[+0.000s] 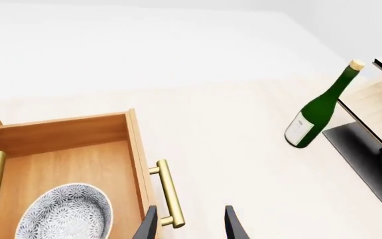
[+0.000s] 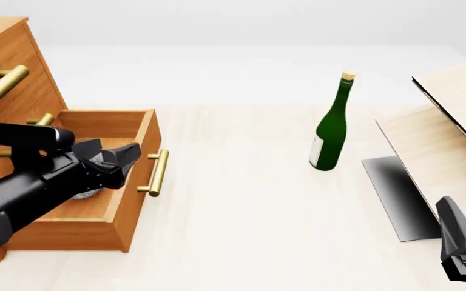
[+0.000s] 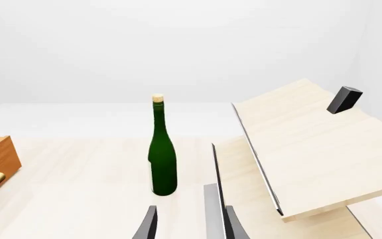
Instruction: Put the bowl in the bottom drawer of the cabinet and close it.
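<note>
Bowl point(image 1: 65, 213): inside open bottom drawer point(image 1: 71, 164), lower left of left wrist view; mostly hidden behind arm in front view.
Left gripper point(image 1: 189, 222): fingers spread, empty, over drawer front.
Right gripper point(image 3: 189, 222): fingers apart, empty; cut off at front view's lower right.
Cabinet point(image 2: 10, 66): cropped at left edge.

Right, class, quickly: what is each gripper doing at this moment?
Left gripper: open, empty, above the bottom drawer.
Right gripper: open, holding nothing.

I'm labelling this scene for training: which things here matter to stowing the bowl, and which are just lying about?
Part of the job: bowl, bottom drawer, its brass handle, cabinet, left gripper.
Just lying about: green bottle, pale wood panels.
</note>
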